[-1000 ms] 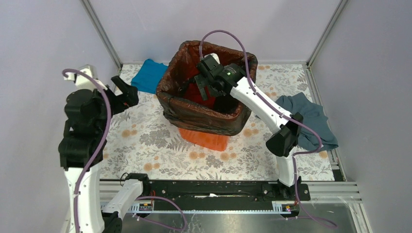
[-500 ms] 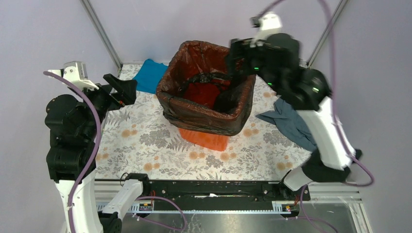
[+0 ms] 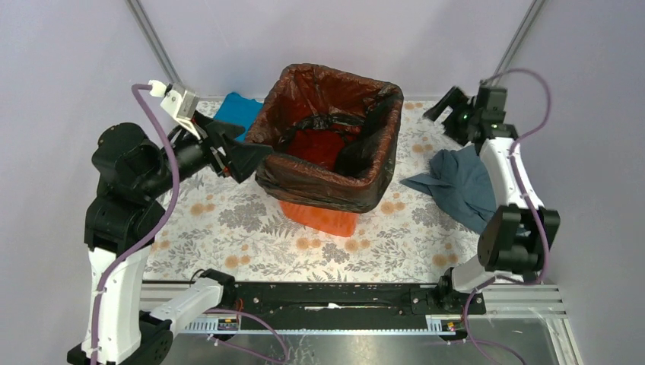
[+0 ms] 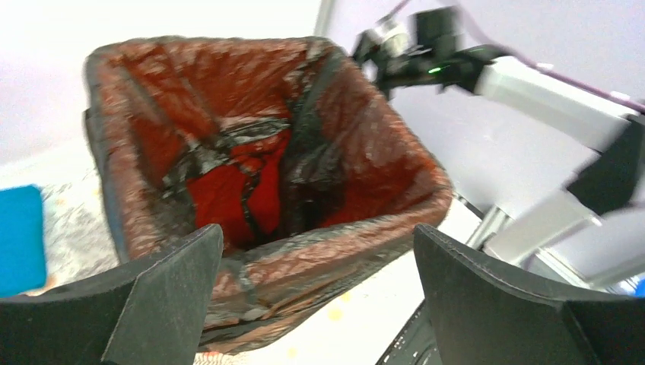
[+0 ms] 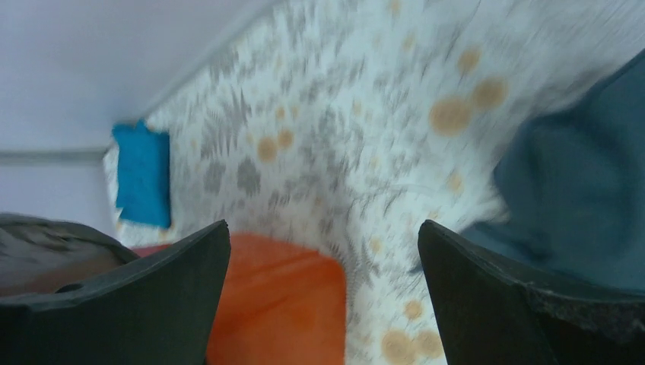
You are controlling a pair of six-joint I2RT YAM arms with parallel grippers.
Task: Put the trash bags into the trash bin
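Two sets of jaws, both spread, empty. Left gripper (image 3: 247,160) sits just beside bin (image 3: 319,217) at its 9 o'clock rim. Bag (image 3: 319,179) lines bin, cuffed over rim, slack bunched inside. Risk: a bump there could drag film off or tip bin. Right gripper (image 3: 449,106) at 2 o'clock, well apart, near wall (image 3: 578,114). Open table (image 3: 228,243) at 6.

No legible lettering at the orange trash bin (image 3: 319,217)

Nothing readable shows on the black trash bag (image 3: 319,181) lining it, on the floral table cover (image 3: 228,220) or on the grey-blue cloth (image 3: 464,186). Small pale patches on the black mounting rail (image 3: 365,298) may be labels, but they are too tiny to make out from overhead.
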